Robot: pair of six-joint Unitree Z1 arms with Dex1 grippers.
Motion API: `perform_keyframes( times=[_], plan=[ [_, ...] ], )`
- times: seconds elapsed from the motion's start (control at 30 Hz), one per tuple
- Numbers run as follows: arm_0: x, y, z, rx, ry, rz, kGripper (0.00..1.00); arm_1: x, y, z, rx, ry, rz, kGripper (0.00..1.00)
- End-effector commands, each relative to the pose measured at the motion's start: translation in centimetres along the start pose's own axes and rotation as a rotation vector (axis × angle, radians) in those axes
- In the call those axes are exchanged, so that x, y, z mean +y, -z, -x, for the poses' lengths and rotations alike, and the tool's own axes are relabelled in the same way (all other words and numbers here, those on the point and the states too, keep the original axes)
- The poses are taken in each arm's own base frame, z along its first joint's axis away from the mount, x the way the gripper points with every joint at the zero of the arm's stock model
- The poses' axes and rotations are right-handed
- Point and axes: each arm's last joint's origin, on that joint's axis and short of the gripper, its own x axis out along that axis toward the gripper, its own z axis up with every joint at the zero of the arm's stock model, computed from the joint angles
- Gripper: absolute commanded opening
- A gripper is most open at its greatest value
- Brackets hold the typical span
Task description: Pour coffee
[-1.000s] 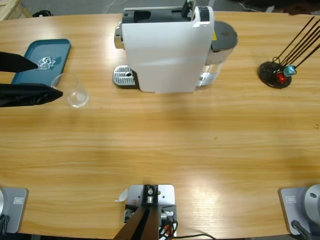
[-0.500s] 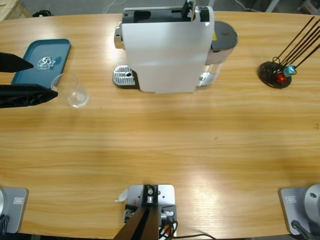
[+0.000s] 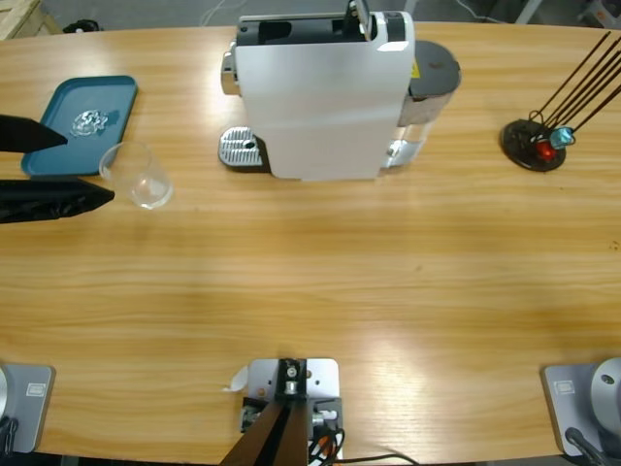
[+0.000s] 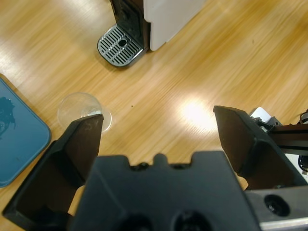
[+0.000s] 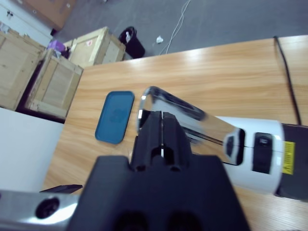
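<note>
- left claw (image 3: 60,165) at the worktop's left edge, jaws wide apart, holding nothing; the clear glass (image 3: 139,175) sits just beside its tips, not between them
- glass looks empty; no brown liquid visible in it or anywhere else, so the coffee is not in view yet
- drip grate (image 3: 240,149) of the white coffee machine (image 3: 320,92) is bare; glass stands well apart from it, near the blue tray (image 3: 58,124)
- right claw (image 5: 162,137) is up at the chrome lever (image 5: 175,113) on top of the machine, jaws together, seemingly pushing against it
- judgement: task is at its start; glass not grasped or placed under the spout, nothing brewed, nothing poured; nearly everything is left
</note>
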Motion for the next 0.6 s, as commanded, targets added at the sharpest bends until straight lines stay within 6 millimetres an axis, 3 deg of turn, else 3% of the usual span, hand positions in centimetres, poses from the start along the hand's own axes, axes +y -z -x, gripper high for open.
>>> perform_keyframes(
  times=[0.03,0.6],
  plan=[
    [0.3,1.9,-0.2,0.041,-0.020,0.012,0.987,1.0,3.0,-6.1,0.132,0.008,0.051,0.000],
    [0.4,2.4,-0.6,0.064,-0.024,0.012,0.991,-0.1,7.0,-11.8,0.290,0.012,0.085,0.000]
  ],
)
